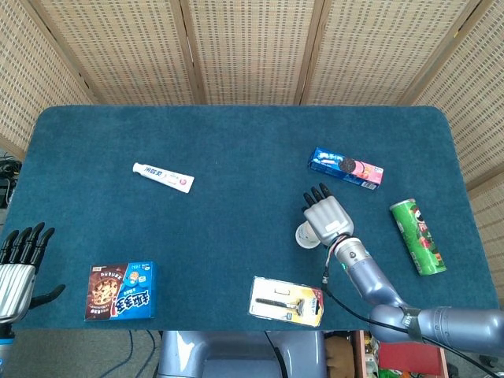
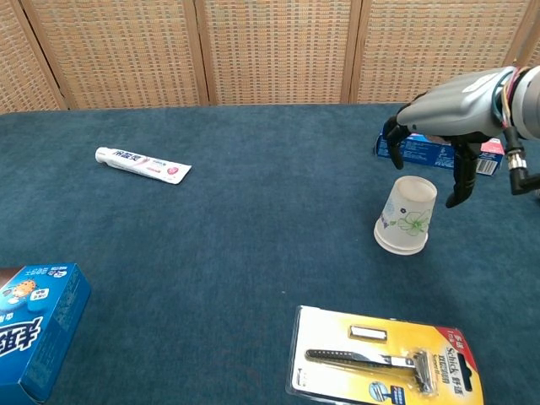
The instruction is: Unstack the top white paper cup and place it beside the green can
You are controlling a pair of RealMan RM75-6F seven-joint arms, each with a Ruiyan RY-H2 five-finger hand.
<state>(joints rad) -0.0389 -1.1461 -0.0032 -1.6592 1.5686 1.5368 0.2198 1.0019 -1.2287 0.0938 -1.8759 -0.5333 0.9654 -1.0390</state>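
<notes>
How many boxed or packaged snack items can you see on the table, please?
3: a blue cookie box near the front left corner, a blue biscuit pack right of centre, and a green can lying near the right edge.

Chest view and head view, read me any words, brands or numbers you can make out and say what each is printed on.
"Schick" on the razor pack, at its right end.
Blue cookie box: large Chinese characters, too blurred to read.
Toothpaste tube: print too small to read.
Blue biscuit pack: lettering unreadable.
Green can: lettering unreadable.
White paper cup: a green flower drawing, no words.
</notes>
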